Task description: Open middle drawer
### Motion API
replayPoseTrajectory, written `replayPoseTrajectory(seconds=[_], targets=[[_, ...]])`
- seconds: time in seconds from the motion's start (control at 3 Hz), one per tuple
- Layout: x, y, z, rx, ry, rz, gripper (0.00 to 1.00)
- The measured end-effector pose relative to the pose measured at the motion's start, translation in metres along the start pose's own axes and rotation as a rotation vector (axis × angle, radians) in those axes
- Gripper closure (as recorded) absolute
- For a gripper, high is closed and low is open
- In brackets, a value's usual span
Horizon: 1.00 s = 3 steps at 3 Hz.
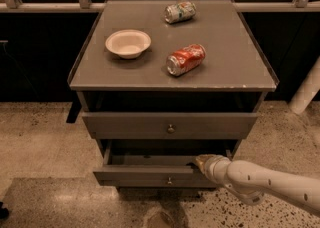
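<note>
The middle drawer is the lower of the two grey drawer fronts in view. It has a small round knob and stands pulled out past the drawer above, so its shallow box shows. My gripper is at the top edge of this drawer's front, right of the knob, on the end of my white arm, which comes in from the lower right. The lowest drawer is hidden beneath.
The top drawer with its knob is above. On the cabinet top are a white bowl, a red can on its side and a silver-green can. A white post stands at right.
</note>
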<state>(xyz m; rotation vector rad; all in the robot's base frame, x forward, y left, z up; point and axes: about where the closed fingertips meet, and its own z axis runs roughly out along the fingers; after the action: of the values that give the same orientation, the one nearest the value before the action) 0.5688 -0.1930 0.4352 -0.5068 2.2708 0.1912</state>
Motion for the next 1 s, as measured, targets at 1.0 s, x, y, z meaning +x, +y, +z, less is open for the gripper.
replayPoseTrajectory(seconds=[1.0], targets=[[0.02,0.01,-0.025,-0.11,0.041,-0.166,1.0]])
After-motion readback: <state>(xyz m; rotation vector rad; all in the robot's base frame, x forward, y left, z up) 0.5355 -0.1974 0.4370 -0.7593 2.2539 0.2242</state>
